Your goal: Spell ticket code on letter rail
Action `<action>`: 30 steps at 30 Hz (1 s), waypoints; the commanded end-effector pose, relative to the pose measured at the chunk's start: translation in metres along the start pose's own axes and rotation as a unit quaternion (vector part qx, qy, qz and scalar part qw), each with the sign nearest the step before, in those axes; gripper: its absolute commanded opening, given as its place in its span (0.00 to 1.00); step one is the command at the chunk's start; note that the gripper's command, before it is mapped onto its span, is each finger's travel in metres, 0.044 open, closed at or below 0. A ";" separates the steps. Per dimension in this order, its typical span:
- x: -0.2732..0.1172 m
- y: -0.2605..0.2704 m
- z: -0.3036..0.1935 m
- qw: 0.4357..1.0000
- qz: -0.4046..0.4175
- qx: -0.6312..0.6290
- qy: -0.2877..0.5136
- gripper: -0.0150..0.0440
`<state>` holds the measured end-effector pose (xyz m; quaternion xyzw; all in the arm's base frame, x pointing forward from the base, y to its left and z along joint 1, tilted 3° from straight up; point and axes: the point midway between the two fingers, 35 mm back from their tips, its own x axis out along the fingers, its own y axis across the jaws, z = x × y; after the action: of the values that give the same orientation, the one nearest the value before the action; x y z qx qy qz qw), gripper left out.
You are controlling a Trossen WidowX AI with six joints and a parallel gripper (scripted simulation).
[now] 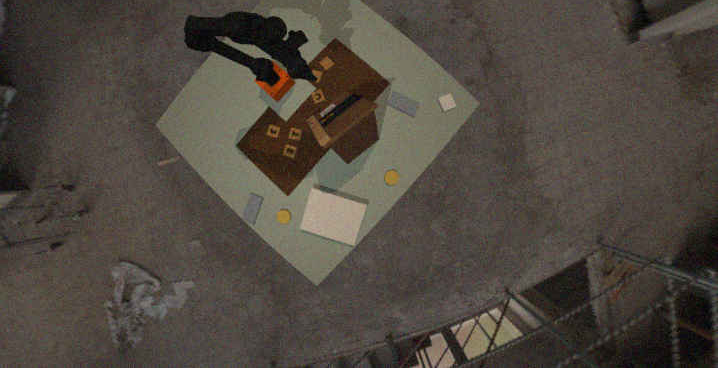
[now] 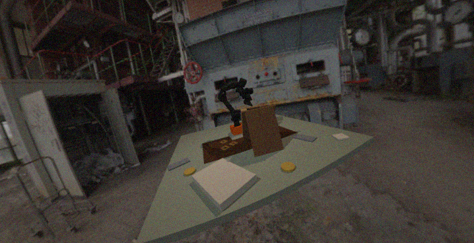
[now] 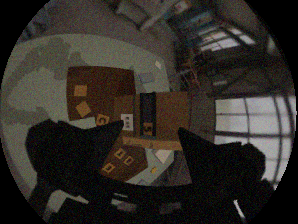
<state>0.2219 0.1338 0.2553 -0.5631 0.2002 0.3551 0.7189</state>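
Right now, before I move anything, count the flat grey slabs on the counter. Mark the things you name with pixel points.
2. One slab (image 1: 403, 103) (image 2: 304, 137) (image 3: 146, 77) lies near the small white square (image 1: 446, 102) (image 2: 340, 137) (image 3: 158, 64); the other slab (image 1: 253, 208) (image 2: 179, 164) (image 3: 142, 182) lies beside a yellow disc (image 1: 283, 216) (image 2: 189, 171) (image 3: 154, 170). Any behind the board would be hidden in the exterior view.

Seen from above, the arm (image 1: 241, 26) (image 2: 228, 104) climbs from its foot toward 10 o'clock, bends at the elbow (image 1: 196, 33) (image 2: 221, 94), then sends its forearm toward 3 o'clock. The wrist (image 1: 287, 46) (image 2: 245, 91) angles down toward 5 o'clock. In the exterior view the lower link leans to 11 o'clock, the forearm rises toward 2, and the gripper (image 1: 314, 80) (image 2: 249, 104) (image 3: 150, 127) points near 6. It is wide open — nothing between its fingers — the tips well apart at the wrist camera, one aimed toward 2 o'clock, the other toward 10.
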 end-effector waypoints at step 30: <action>0.042 0.143 -0.346 0.811 0.211 0.431 0.334 0.83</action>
<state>0.2158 -0.1497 0.0564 -0.2846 0.6455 0.1708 0.6878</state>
